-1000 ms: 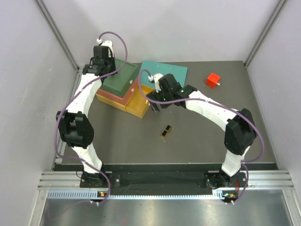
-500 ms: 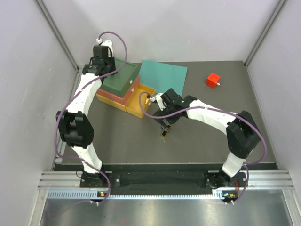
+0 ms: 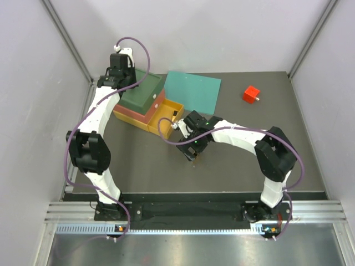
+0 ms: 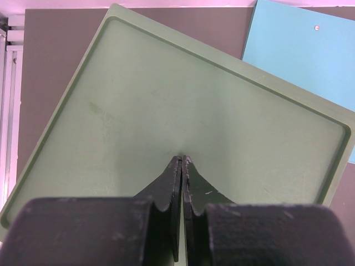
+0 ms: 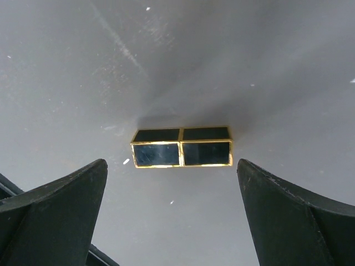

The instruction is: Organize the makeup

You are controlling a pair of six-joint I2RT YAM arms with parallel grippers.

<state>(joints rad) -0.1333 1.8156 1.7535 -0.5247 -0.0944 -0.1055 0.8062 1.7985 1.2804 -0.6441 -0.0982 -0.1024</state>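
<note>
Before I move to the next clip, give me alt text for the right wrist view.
A black-and-gold rectangular case lies flat on the dark grey table, framed between the wide-open jaws of the right gripper. There is a clear gap on each side, so nothing is gripped. The case is split into two halves by a gold seam across its middle.

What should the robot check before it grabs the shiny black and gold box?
1. Right end effector open wide: ok.
2. Black-and-gold case between its fingers: ok.
3. Case lying flat on the table, nothing touching it: ok.
4. Yellow drawer pulled open: ok.
5. Left end effector shut, away over the green lid: ok.
6. Room left in the drawer: cannot tell.
</note>
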